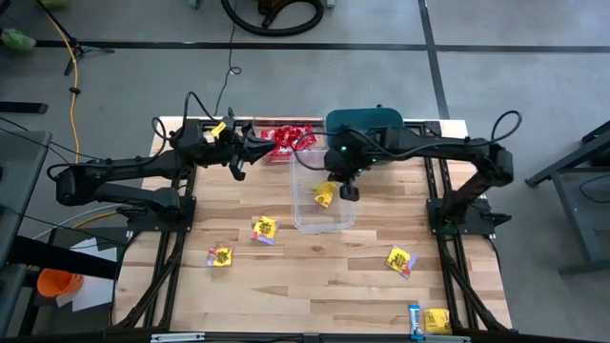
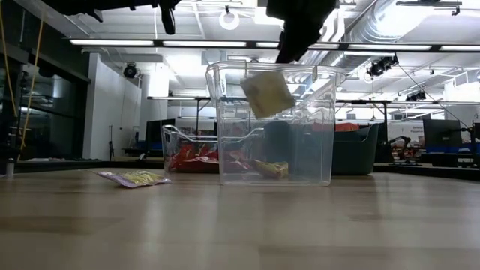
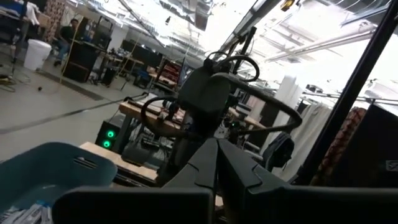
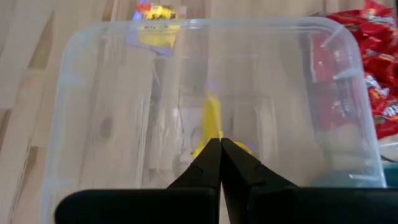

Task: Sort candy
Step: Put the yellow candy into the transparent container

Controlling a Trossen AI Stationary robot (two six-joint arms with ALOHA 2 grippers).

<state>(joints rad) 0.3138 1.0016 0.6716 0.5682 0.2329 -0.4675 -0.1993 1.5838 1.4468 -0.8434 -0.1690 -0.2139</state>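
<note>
My right gripper [image 1: 348,191] hangs over the tall clear tub [image 1: 322,221], shut on a yellow candy [image 2: 266,94] that dangles inside the tub's top. Another yellow candy [image 2: 271,169] lies on that tub's floor. Red candies [image 1: 291,139] fill a lower clear tub [image 2: 174,142] behind it, next to the teal bin [image 1: 364,121]. My left gripper [image 3: 216,152] is shut on nothing, raised beside the red tub [image 1: 259,150]. More yellow candies lie flat on the table [image 1: 264,229] [image 1: 221,255] [image 1: 400,259] [image 1: 437,320]. My right gripper pinches the yellow candy by its upper edge [image 4: 212,134] between its two fingertips. The fingers slant down from above into the tub's mouth. The packet hangs tilted below them, clear of the tub's floor and walls.
A light blue packet [image 1: 415,314] lies at the near right edge beside a yellow one. The wooden table [image 1: 324,286] has free room in front of the tubs. The right arm [image 3: 205,93] stands ahead of my left gripper.
</note>
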